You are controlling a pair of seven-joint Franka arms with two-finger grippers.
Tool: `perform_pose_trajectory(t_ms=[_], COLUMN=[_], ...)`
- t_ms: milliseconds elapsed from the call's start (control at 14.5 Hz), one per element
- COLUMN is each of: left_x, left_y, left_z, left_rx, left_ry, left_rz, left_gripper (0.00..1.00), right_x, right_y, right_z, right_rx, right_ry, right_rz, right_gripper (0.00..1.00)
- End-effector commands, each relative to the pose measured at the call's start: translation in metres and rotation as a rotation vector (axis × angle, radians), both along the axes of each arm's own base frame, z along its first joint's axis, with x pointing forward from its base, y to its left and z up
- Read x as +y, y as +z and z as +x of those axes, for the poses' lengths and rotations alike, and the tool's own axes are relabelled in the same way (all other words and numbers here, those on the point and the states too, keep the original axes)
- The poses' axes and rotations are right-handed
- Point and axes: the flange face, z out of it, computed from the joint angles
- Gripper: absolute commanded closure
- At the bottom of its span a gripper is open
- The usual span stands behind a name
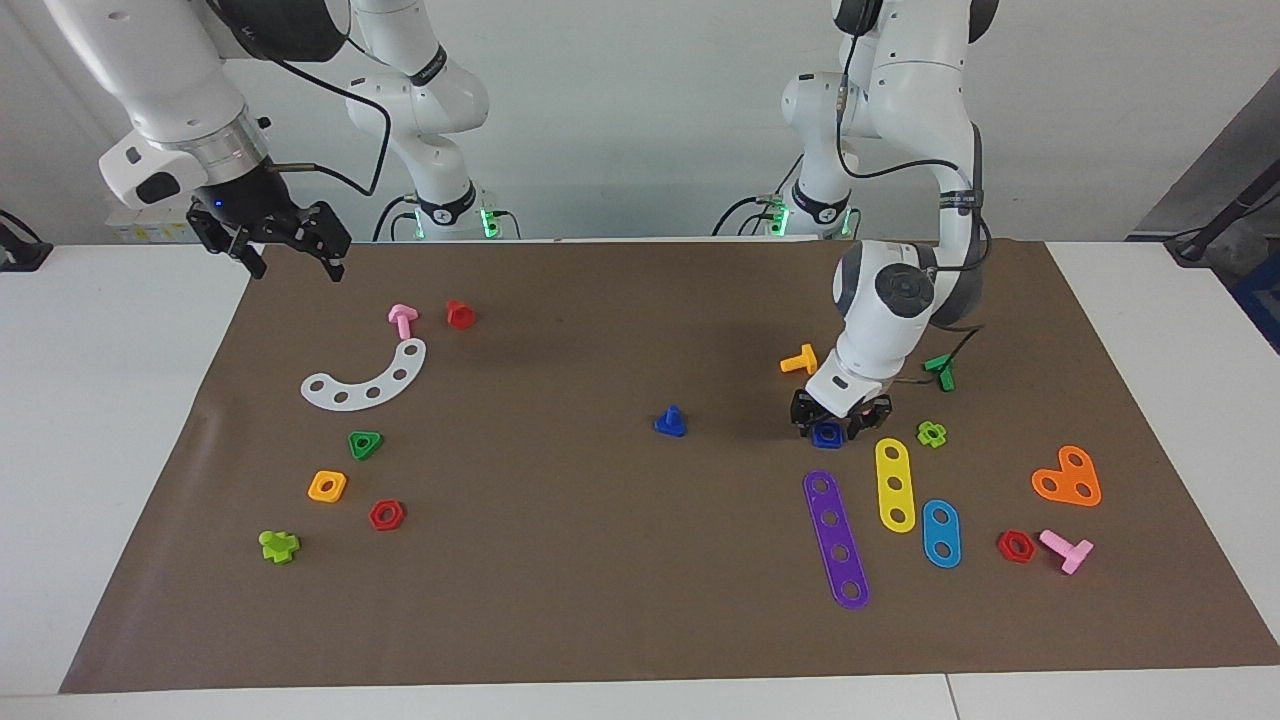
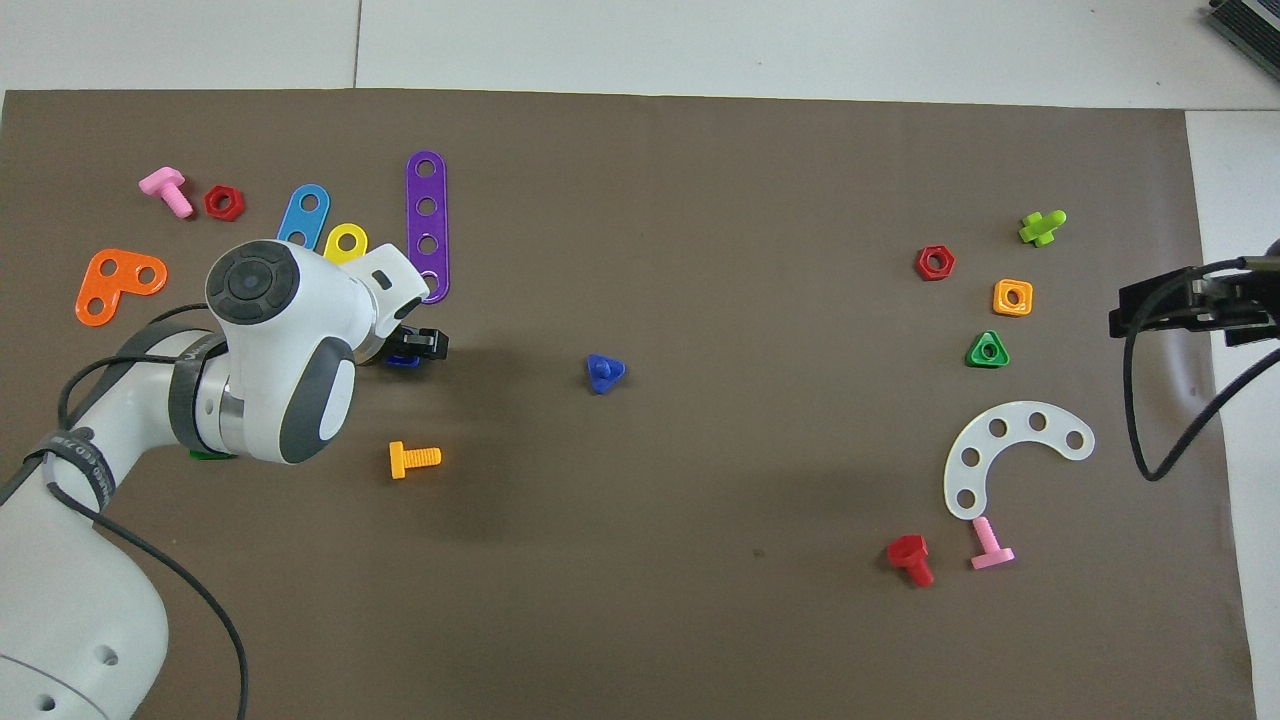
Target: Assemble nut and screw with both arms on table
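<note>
A white tabletop (image 1: 120, 420) was seen covered by a large brown mat (image 1: 600, 560), with small coloured plastic parts scattered toward both short edges. The left gripper (image 1: 838, 424) had been lowered to the mat toward the left arm's end of the table, and its fingers were seen set on either side of the dark-blue nut (image 1: 827, 434), which lay flat on the mat, its hole facing up; whether the fingers were pressed against it cannot be told. In the overhead view only a sliver of the nut (image 2: 403, 361) was shown under the gripper (image 2: 415, 350). A purple strip (image 1: 836, 538) and a yellow strip (image 1: 894, 484) lay just beside it, nearer the edge away from the robots. The dark-blue screw (image 1: 670, 422) stood near the middle of the mat, well apart from the nut, resting on its flat triangular head with the shaft, its long axis, pointed straight up. The right gripper (image 1: 290, 255) was held in the air over the mat toward the right arm's end of the table, its fingers spread and grasping nothing; that arm waited.
</note>
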Motion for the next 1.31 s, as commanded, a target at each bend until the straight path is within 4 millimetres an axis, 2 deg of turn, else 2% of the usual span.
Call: perform_pose_trajectory(t_ms=[0, 344, 688, 963, 1239], left_x=[0.0052, 0.0052, 0.0060, 0.0061, 0.0068], left_y=[-0.0017, -0.0026, -0.0031, -0.0086, -0.0085], left_z=[-0.0022, -0.0022, -0.0016, -0.0020, -0.0012], left_rx=[-0.018, -0.017, -0.020, -0.011, -0.010], left_ry=[-0.037, -0.043, -0.043, -0.051, -0.057], left_rz=[0.011, 0.011, 0.011, 0.013, 0.013], left_gripper=[0.23, 0.27, 0.31, 0.39, 0.50], right_x=[-0.0005, 0.0069, 0.0054, -0.0006, 0.0043], right_y=[-0.0046, -0.0037, 0.0011, 0.0028, 0.0024], right_z=[-0.0093, -0.0151, -0.0132, -0.0143, -0.0160], right_rx=[0.020, 0.040, 0.017, 0.014, 0.022], right_ry=[-0.003, 0.013, 0.013, 0.004, 0.018], right_rz=[-0.001, -0.016, -0.022, -0.024, -0.023], right_gripper=[0.00, 0.00, 0.00, 0.00, 0.00])
